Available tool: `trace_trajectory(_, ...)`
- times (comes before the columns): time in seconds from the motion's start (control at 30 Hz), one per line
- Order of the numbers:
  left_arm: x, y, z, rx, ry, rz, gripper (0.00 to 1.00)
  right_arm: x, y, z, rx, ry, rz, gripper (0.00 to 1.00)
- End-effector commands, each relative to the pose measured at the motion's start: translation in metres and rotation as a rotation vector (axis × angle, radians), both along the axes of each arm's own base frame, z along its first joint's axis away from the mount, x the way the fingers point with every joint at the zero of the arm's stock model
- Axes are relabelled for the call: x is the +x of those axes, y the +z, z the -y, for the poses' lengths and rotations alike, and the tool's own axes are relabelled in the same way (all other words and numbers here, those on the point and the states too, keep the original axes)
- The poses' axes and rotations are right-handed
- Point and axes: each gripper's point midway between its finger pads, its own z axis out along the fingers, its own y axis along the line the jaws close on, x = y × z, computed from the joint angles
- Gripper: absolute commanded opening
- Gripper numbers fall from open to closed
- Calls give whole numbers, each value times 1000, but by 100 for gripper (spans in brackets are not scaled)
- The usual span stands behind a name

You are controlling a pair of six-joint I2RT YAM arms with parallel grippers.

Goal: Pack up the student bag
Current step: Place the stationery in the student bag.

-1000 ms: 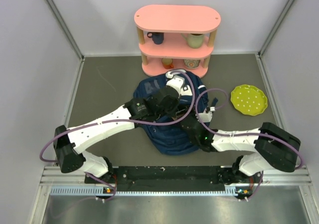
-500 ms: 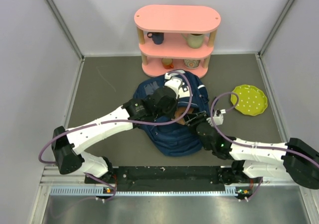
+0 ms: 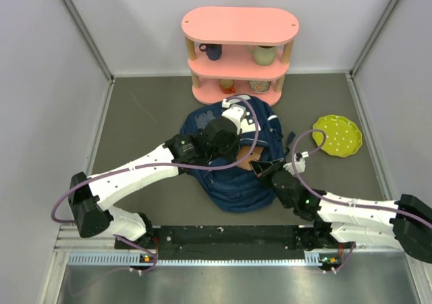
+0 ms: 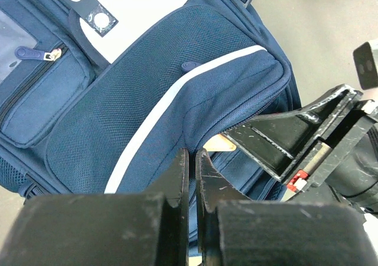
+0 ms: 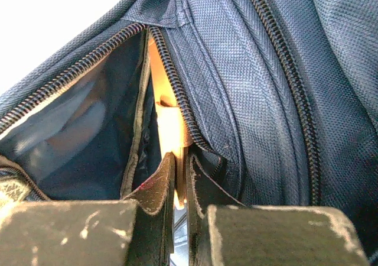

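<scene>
- Top external view: student bag [image 3: 233, 189] lies mid-counter [image 3: 148, 115], near a pink shelf [image 3: 239, 47].
- Left pincer [image 4: 190, 155] is clenched on the bag's fabric.
- Right pincer [image 5: 180, 165] grasps a thin tan item [image 5: 168, 124] at the bag's open zip.

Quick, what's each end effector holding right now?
Left end effector: closed on the bag's fabric.
Right end effector: closed on a thin tan piece, partly inside the student bag.
</scene>
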Motion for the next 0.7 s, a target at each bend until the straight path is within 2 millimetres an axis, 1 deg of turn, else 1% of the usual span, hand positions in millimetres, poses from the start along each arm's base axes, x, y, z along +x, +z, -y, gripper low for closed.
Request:
trace_trajectory(0.0, 4, 48, 10, -151, -13, 65, 0, 13, 23, -13, 53, -17, 62, 0)
trace_trajectory(0.03, 3, 49, 11, -152, -17, 61, 0, 16, 17, -17, 51, -24, 48, 0)
trace_trajectory(0.07, 2, 47, 12, -143, -19, 53, 0, 20, 28, -24, 102, -29, 70, 0)
trace_trajectory(0.1, 1, 45, 11, -132, -25, 47, 0, 23, 31, -29, 115, -31, 77, 0)
trace_trajectory(0.13, 1, 45, 11, -131, -29, 46, 0, 28, 20, -32, 94, -47, 64, 0)
trace_trajectory(0.17, -1, 45, 10, -129, -38, 41, 0, 35, 34, -40, 137, -57, 94, 0)
trace_trajectory(0.2, -3, 44, 10, -121, -45, 35, 0, 39, 32, -45, 135, -62, 100, 0)
trace_trajectory(0.23, -4, 46, 9, -121, -48, 35, 0, 44, 35, -48, 150, -75, 113, 0)
trace_trajectory(0.27, -5, 46, 9, -118, -51, 31, 0, 50, 34, -60, 175, -78, 123, 0)
trace_trajectory(0.3, -6, 44, 7, -108, -49, 25, 0, 53, 39, -66, 206, -71, 140, 0)
trace_trajectory(0.33, -6, 45, 6, -108, -47, 24, 0, 53, 41, -76, 212, -35, 156, 2)
trace_trajectory(0.37, -5, 44, 5, -102, -46, 24, 0, 54, 32, -85, 198, -14, 156, 16)
trace_trajectory(0.4, -5, 43, 4, -95, -44, 23, 0, 53, 40, -93, 246, 16, 175, 22)
trace_trajectory(0.43, -6, 41, 3, -86, -43, 19, 0, 52, 38, -96, 258, 27, 178, 25)
trace_trajectory(0.47, -6, 40, 2, -83, -42, 18, 0, 50, 35, -95, 260, 38, 183, 30)
trace_trajectory(0.53, -5, 37, -2, -77, -29, 20, 0, 45, 34, -95, 280, 60, 206, 34)
trace_trajectory(0.57, -4, 35, -3, -73, -23, 19, 0, 43, 28, -91, 261, 64, 208, 39)
trace_trajectory(0.6, -3, 32, -4, -67, -15, 14, 0, 40, 33, -89, 255, 78, 235, 41)
trace_trajectory(0.63, -2, 29, -5, -62, -9, 12, 0, 38, 33, -87, 244, 84, 241, 44)
trace_trajectory(0.67, 0, 28, -6, -57, -5, 11, 0, 34, 28, -82, 221, 92, 239, 47)
